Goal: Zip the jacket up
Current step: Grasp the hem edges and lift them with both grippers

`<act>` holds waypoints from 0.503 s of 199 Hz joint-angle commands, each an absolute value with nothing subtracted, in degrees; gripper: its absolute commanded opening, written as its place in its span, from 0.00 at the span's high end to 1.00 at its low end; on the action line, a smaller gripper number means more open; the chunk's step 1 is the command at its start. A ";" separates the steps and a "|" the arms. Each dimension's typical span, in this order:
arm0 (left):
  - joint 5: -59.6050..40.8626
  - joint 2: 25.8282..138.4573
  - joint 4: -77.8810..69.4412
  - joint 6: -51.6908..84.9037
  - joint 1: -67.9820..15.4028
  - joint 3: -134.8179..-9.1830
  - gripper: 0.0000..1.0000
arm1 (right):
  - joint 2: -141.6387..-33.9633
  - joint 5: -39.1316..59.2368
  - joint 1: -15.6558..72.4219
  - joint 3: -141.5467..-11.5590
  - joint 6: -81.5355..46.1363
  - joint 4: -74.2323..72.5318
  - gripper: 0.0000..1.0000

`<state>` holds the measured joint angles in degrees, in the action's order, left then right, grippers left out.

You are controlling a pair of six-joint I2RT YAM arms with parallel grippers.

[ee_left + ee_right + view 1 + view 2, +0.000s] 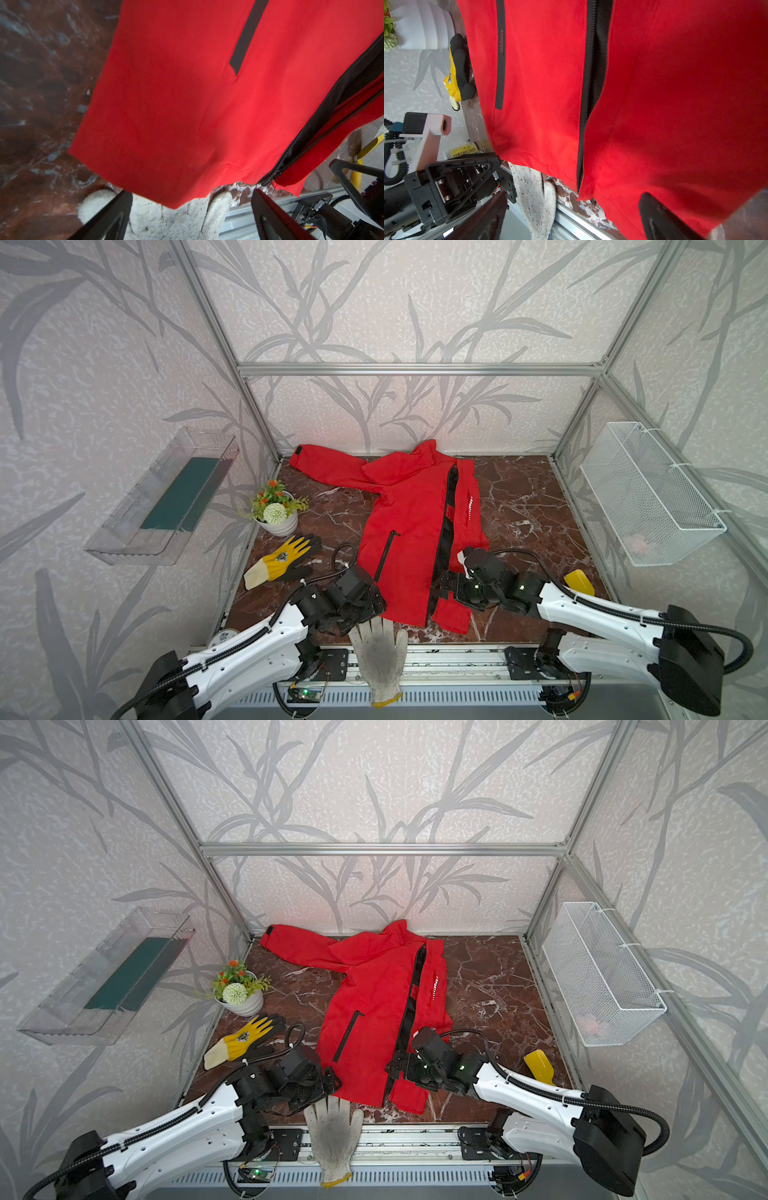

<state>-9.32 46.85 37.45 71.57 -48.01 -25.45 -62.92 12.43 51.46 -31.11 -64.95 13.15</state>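
The red jacket [407, 531] [374, 1011] lies spread on the marble table, its black front zipper [444, 531] undone down to the hem. My left gripper [376, 608] [191, 194] is open at the hem's left corner, near the black pocket zipper [247, 37]. The hem edge shows between its fingers [122, 207]. My right gripper [441, 585] [573, 197] is open over the zipper's bottom end [578, 185], with one finger [654, 216] over the red right panel [675, 104]. Neither gripper holds anything.
A white knit glove [380, 655] [166, 220] [533, 197] lies over the front rail, partly under the hem. A yellow and black glove [282, 558] and a flower pot [276, 510] sit at the left. A yellow tool [579, 581] lies at the right. A wire basket [648, 493] and a clear tray [166, 497] hang on the walls.
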 commanded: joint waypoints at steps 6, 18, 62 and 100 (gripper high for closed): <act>-10.78 44.80 36.14 75.82 -49.34 -24.82 0.09 | -61.35 11.25 51.86 -30.15 -66.09 12.00 0.01; -11.05 44.07 32.20 77.53 -49.66 -23.36 0.11 | -61.58 11.22 51.86 -30.15 -65.97 11.72 0.01; -15.31 49.58 24.18 77.97 -50.67 -23.50 0.15 | -61.80 12.29 51.85 -30.02 -66.19 10.59 0.00; -16.31 52.33 15.04 79.94 -51.75 -22.18 0.23 | -58.73 9.01 51.86 -28.58 -67.13 9.98 0.00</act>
